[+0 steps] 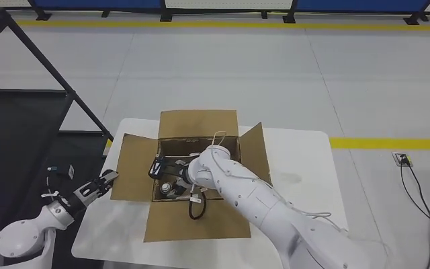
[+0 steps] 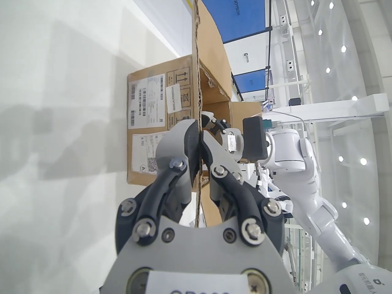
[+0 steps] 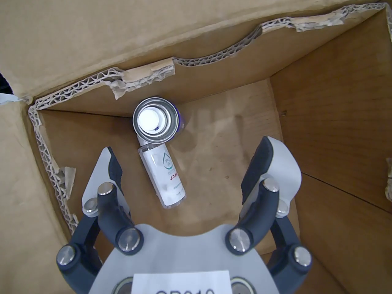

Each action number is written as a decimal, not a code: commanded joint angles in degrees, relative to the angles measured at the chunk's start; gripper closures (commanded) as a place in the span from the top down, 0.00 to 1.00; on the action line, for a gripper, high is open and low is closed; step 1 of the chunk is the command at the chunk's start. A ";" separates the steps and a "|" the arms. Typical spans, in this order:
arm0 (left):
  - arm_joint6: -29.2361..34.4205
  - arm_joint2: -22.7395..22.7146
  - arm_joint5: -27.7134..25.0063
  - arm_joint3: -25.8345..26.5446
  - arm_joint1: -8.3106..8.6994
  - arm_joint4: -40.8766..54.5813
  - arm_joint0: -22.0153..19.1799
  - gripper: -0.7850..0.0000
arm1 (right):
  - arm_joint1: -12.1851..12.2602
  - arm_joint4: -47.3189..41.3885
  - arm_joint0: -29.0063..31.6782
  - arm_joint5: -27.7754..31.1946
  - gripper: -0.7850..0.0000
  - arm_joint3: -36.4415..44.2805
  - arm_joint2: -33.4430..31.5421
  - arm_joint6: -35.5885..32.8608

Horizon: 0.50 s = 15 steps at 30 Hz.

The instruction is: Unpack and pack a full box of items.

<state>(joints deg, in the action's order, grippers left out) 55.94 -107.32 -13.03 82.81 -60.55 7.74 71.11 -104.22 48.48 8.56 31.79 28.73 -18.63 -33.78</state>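
My left gripper (image 2: 199, 142) has its 2 fingers pressed tight on the thin edge of a box flap (image 2: 211, 47). The box (image 2: 159, 108) sits just past them on the white table (image 1: 302, 175). My right gripper (image 3: 187, 149) hangs inside the box with its 2 fingers spread wide, holding nothing. Under the gap between them lies a small white bottle (image 3: 167, 172). It touches a spray can (image 3: 155, 120) standing upright by the box wall.
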 commanded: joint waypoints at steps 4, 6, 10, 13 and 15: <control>0.28 0.46 -0.28 0.27 0.29 0.72 0.50 0.00 | -1.15 1.57 0.49 -0.43 1.00 -1.45 0.23 1.72; 0.28 0.79 -0.33 0.35 0.36 0.81 0.66 0.00 | -1.54 1.91 0.58 -0.03 1.00 -1.97 0.30 1.83; -0.08 1.71 -0.49 0.83 0.52 1.09 0.96 0.00 | -2.50 2.45 0.64 0.82 1.00 -3.40 0.24 2.06; -0.44 2.14 -0.56 1.04 0.64 1.22 1.12 0.00 | -3.11 2.70 0.67 1.48 1.00 -4.42 0.15 2.01; -0.63 2.28 -0.57 1.08 0.74 1.31 1.19 0.00 | -3.48 2.81 0.68 2.09 1.00 -5.04 0.07 1.94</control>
<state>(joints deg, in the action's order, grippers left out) 55.43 -105.10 -13.62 83.89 -59.86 8.99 72.26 -107.53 51.24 9.23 33.56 24.00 -18.53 -31.79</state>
